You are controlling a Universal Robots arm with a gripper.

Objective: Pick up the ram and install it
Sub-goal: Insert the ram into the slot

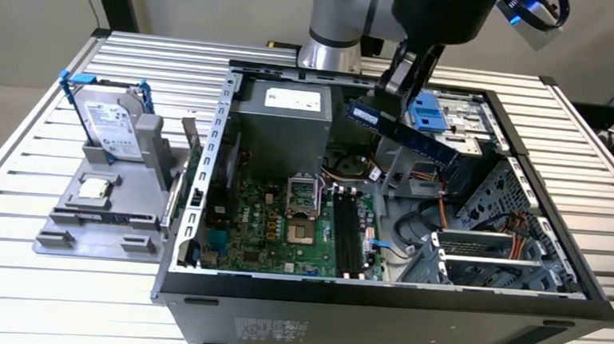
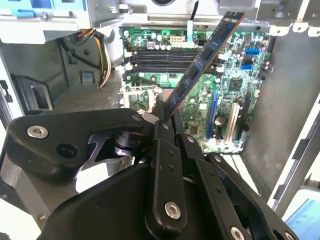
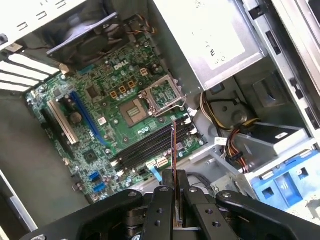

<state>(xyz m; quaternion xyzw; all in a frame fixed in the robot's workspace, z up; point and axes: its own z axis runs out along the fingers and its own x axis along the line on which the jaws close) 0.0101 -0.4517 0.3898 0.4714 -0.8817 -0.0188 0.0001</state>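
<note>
Counter [image 1: 23, 282]: slatted metal, carrying an open case [image 1: 385, 293] lying on its side with the interior facing up.

Nearest inside the case in the exterior view: green motherboard [image 1: 281, 234] flat on the floor of the case. Black slots [image 1: 348, 234] ran along its edge toward the exterior view's right, none filled. The same slots [image 2: 160, 57] showed bare in both wrist views [image 3: 147, 147].

Just past the slots: the socket [image 1: 302, 196], its metal frame lifted. Behind that, a grey power supply [image 1: 283, 130] stood against the back wall.

To the exterior view's left of the case, a grey fixture [image 1: 90, 223] sat on the counter. A small square chip [image 1: 95, 189] lay on it, and a hard drive [image 1: 112, 124] in a blue frame stood upright at its far end.

Above the case, toward the back: the end effector [image 1: 388, 93] was clamped on the ram [image 1: 405, 134] between its ends. The ram hung in the air, tilted, one end lower and pointing to the exterior view's right, near the blue drive bay [image 1: 428, 115]. It was well clear of the slots.

In the second wrist view the black fingers [image 2: 165, 135] met on the ram [image 2: 205, 62], which stretched out over the motherboard. In the first wrist view the ram [image 3: 173, 147] appeared edge-on, rising from the end effector [image 3: 173, 175].
</note>
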